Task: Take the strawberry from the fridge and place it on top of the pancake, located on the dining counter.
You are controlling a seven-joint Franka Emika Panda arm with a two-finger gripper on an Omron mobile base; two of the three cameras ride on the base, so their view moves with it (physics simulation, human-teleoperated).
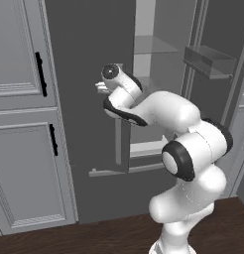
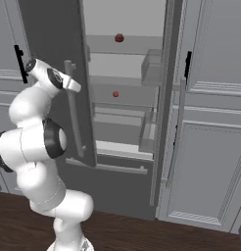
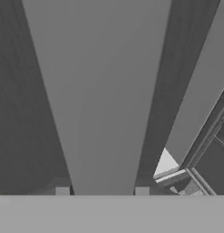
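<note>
The dark grey fridge [image 1: 84, 74] [image 2: 49, 29] stands with both doors swung open, and its glass shelves show. My gripper [image 1: 100, 89] [image 2: 74, 86] [image 3: 102, 191] is open around the left door's long pale handle [image 2: 74, 122] [image 3: 102, 91], which runs up between the fingertips [image 3: 62, 191] in the hand view. Two small red things lie inside, one on the upper shelf [image 2: 119, 37] and one on a lower shelf [image 2: 115, 94]. I cannot tell which is the strawberry. The pancake and the dining counter are out of view.
Light grey panelled cabinets with black handles flank the fridge on the left [image 1: 20, 99] and right [image 2: 210, 122]. The right door's bins [image 2: 152, 68] [image 1: 208, 59] jut beside the shelves. The lower drawer's bar [image 2: 108, 167] crosses below. The floor is dark wood [image 1: 94, 233].
</note>
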